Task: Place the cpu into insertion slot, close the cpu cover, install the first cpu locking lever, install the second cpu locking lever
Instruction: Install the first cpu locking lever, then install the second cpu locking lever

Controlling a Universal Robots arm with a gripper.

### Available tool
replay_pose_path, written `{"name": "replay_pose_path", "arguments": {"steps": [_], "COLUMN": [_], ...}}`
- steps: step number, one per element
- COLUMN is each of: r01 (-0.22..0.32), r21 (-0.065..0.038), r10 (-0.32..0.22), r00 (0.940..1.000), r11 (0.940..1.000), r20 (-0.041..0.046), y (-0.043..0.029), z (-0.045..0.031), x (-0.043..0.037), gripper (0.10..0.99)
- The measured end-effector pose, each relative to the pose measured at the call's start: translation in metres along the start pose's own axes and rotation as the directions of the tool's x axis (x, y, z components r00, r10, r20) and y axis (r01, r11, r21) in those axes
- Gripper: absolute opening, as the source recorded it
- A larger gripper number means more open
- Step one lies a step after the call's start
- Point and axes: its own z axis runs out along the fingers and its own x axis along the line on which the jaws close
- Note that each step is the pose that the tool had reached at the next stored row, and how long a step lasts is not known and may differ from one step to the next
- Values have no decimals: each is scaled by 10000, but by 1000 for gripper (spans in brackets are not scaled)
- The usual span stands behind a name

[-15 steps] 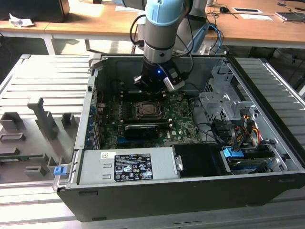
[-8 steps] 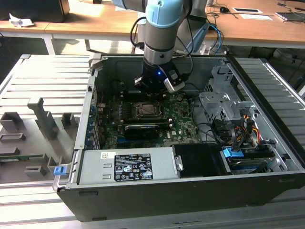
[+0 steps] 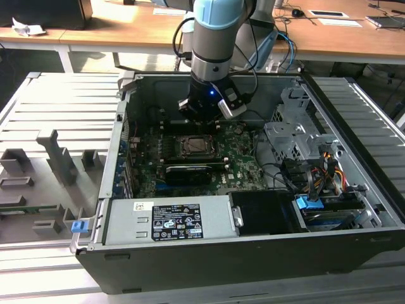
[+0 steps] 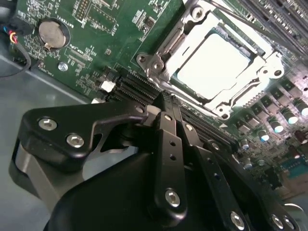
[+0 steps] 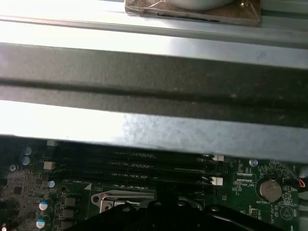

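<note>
The cpu (image 4: 219,60) lies flat in the insertion slot (image 3: 195,147), its pale metal face up. The silver cpu cover (image 4: 161,50) lies down around it, framing the chip. A thin metal lever rod (image 4: 240,21) runs along one side of the cover. My gripper (image 4: 163,100) hovers just beside the socket, over the black memory slots, with its black fingers (image 4: 168,144) pressed together and nothing between them. In the exterior view the gripper (image 3: 201,119) hangs just behind the socket, inside the open computer case. An edge of the cover (image 5: 125,199) shows in the first wrist view.
The green motherboard (image 3: 234,158) lies in an open black case (image 3: 354,158). A long black card (image 3: 188,172) sits in front of the socket, a power supply (image 3: 168,221) at the near side, and drive bays with cables (image 3: 316,171) at the exterior view's right. A coin battery (image 4: 52,32) sits near the memory slots (image 5: 144,166).
</note>
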Motion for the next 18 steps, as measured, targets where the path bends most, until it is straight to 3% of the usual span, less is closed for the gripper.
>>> {"name": "replay_pose_path", "arguments": {"steps": [18], "r01": [0], "r21": [-1], "r10": [0], "r00": [10000], "r11": [10000], "r20": [0], "y": [-60], "z": [-8], "x": [5], "gripper": [106]}}
